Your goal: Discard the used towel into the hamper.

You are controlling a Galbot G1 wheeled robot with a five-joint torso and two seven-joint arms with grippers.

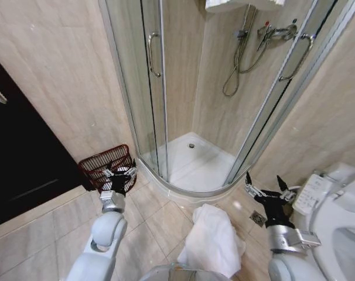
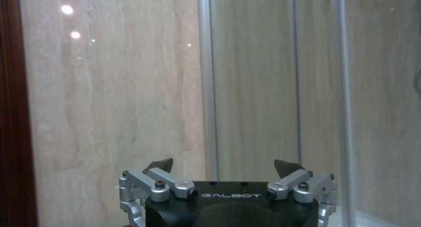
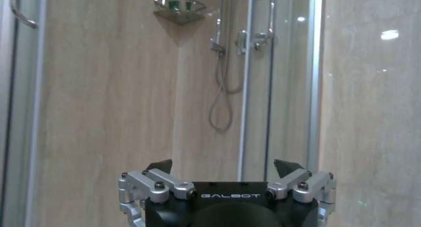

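Observation:
A white towel [image 1: 212, 241] lies crumpled on the tiled floor between my two arms, near the front of the head view. The hamper [image 1: 101, 161], a dark reddish-brown wire basket, stands on the floor by the wall to the left of the shower. My left gripper [image 1: 120, 171] is held up in front of the hamper, open and empty. Right of the towel, my right gripper [image 1: 264, 180] is raised above the floor, open with nothing between its fingers. In the wrist views the left gripper [image 2: 224, 166] faces the wall and shower glass, and the right gripper [image 3: 224, 166] faces the shower.
A curved glass shower enclosure [image 1: 189, 99] with a white tray fills the middle. A dark door [image 1: 19, 158] is at the left. A white toilet [image 1: 341, 216] stands at the right, with a floor drain [image 1: 258, 218] beside the right arm.

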